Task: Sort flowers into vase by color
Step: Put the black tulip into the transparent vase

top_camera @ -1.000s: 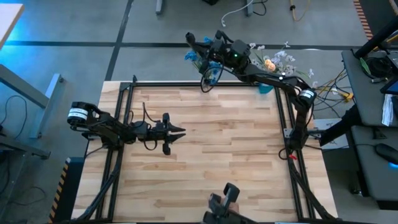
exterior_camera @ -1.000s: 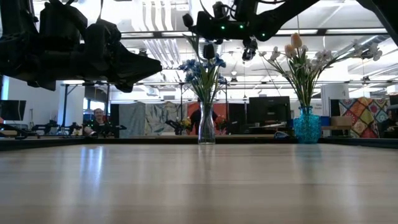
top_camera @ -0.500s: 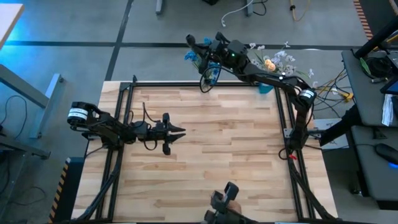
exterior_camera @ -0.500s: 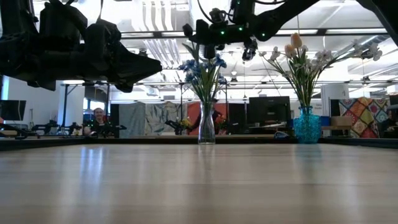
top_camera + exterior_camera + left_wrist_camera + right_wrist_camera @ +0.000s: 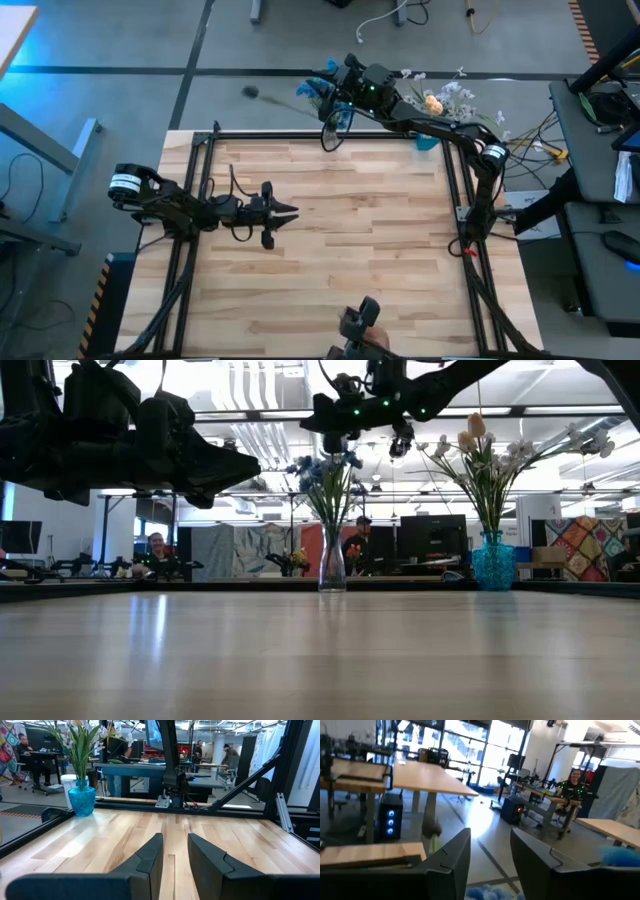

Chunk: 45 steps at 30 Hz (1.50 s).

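A clear glass vase (image 5: 332, 568) with blue flowers (image 5: 316, 90) stands at the table's far edge. A teal vase (image 5: 492, 565) with white and pale orange flowers (image 5: 445, 98) stands at the far right. My right gripper (image 5: 490, 837) is open and empty above the blue flowers. A dark-headed sprig (image 5: 250, 92) shows blurred over the floor beyond the far edge, left of that gripper. It also shows in the right wrist view (image 5: 431, 828), beside one finger. My left gripper (image 5: 175, 845) hovers over the table's left middle, narrowly open and empty.
A black frame rail (image 5: 300, 134) runs along the table's far edge and down both sides. A dark hand-held device is at the near edge. The bare wood tabletop (image 5: 360, 230) lies between the arms. People sit at desks in the room beyond.
My right gripper has turned and come down a little, above the clear vase. The dark-headed sprig that stood at its fingers over the blue flowers has come away. It now shows blurred farther left, beyond the table's far edge.
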### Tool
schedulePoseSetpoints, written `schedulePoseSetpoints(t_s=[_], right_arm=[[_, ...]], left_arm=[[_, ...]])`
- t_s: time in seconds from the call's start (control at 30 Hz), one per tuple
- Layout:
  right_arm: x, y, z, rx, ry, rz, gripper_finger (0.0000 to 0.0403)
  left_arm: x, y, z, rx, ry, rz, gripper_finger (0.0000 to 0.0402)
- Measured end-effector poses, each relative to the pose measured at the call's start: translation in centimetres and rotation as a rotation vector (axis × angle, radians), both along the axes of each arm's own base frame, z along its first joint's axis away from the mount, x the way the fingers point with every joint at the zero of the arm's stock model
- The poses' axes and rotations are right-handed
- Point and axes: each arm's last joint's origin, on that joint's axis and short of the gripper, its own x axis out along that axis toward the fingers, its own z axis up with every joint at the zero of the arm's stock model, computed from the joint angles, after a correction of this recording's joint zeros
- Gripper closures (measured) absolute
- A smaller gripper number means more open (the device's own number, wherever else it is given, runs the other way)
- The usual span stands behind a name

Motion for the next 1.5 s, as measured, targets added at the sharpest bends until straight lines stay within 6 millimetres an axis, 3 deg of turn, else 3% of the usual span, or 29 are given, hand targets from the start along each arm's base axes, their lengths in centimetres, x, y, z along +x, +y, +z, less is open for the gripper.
schedulePoseSetpoints(t_s=[0.13,0.27,0.47,0.63,0.87,1.1,1.3,1.5], right_arm=[[0.1,0.9,0.2,-0.017,0.056,0.015,0.0277],[-0.3,2.5,1.3,-0.046,0.120,0.037,0.0308],[-1.2,6.8,4.0,-0.114,0.218,0.010,0.0384],[-2.8,11.0,5.9,-0.111,0.307,0.013,0.0390],[-5.6,14.6,3.6,-0.015,0.398,0.060,0.0390],[-8.8,17.3,-0.4,0.084,0.377,0.078,0.0390],[-11.3,18.4,-2.3,0.079,0.349,0.061,0.0390],[-13.1,18.8,-2.5,0.079,0.321,0.060,0.0390]], left_arm=[[0.0,0.0,0.0,0.000,0.000,0.000,0.0326],[0.0,0.2,-0.1,-0.023,0.005,0.050,0.0326],[0.0,1.2,-0.2,-0.104,0.006,0.108,0.0326],[-0.3,3.6,-0.4,-0.225,0.001,0.217,0.0326],[-0.7,8.1,-0.8,-0.343,0.048,0.308,0.0326],[0.4,14.8,-0.6,-0.519,0.370,0.510,0.0326],[-0.1,18.5,0.9,-0.607,0.553,0.692,0.0310],[-0.8,21.2,1.2,-0.786,0.554,0.695,0.0270]])
